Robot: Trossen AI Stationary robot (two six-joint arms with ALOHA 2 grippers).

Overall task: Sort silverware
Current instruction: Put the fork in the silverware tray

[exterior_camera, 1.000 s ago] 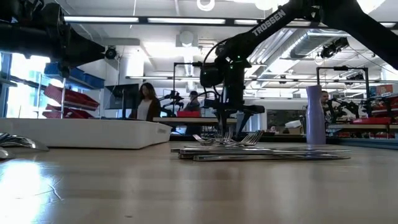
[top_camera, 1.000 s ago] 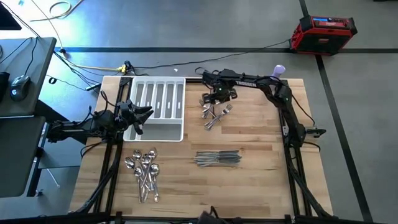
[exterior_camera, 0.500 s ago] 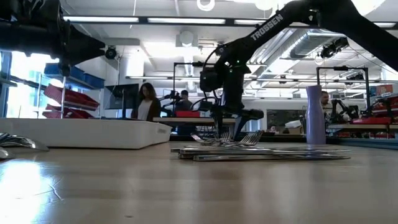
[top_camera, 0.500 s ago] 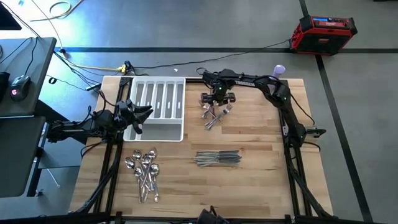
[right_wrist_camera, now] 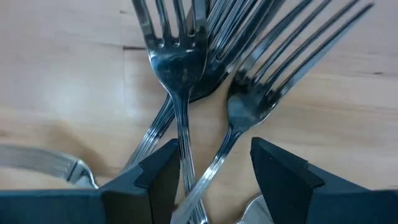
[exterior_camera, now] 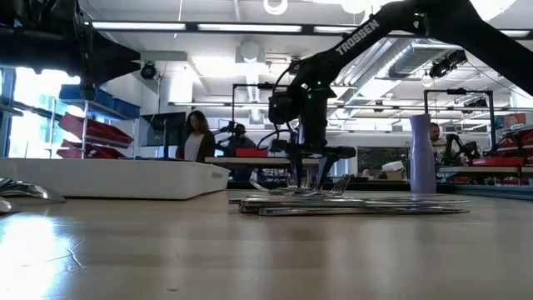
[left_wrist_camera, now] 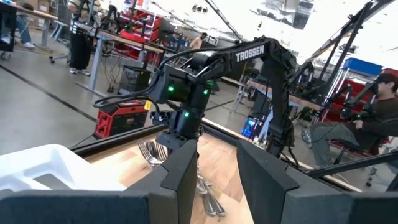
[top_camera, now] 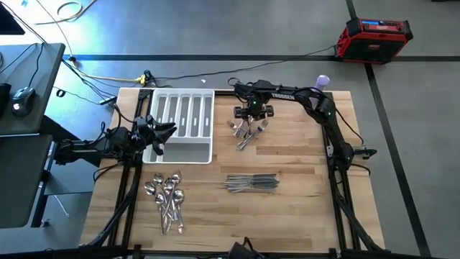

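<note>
Two grippers are in my views. My right gripper [top_camera: 251, 115] stands low over the pile of forks [top_camera: 248, 131] near the far middle of the wooden table [top_camera: 302, 155], just right of the white tray [top_camera: 180, 150]. In the right wrist view its two dark fingers [right_wrist_camera: 283, 177] stand apart, with fork handles running up between them and the tines fanned out beyond; the jaws are parted around the handles and I cannot tell whether either pad touches metal. In the low view the same gripper [exterior_camera: 310, 171] hangs straight down with its tips at the level of the forks [exterior_camera: 304, 188], and nothing is lifted clear of the table.

My left gripper [top_camera: 159, 137] waits at the near left side of the tray, over its wide compartment. In the left wrist view its fingers [left_wrist_camera: 180, 180] stand partly apart with only empty air between them, gripping nothing; past them I see the right arm bent down over the forks [left_wrist_camera: 149, 152].

Remaining silverware lies in two further groups: the knives [top_camera: 251, 183] in a bundle laid crosswise at mid-table, well apart from the forks, and the spoons [top_camera: 167, 200] heaped near the front left, below the tray. In the tray's long narrow slots no pieces lie yet.
</note>
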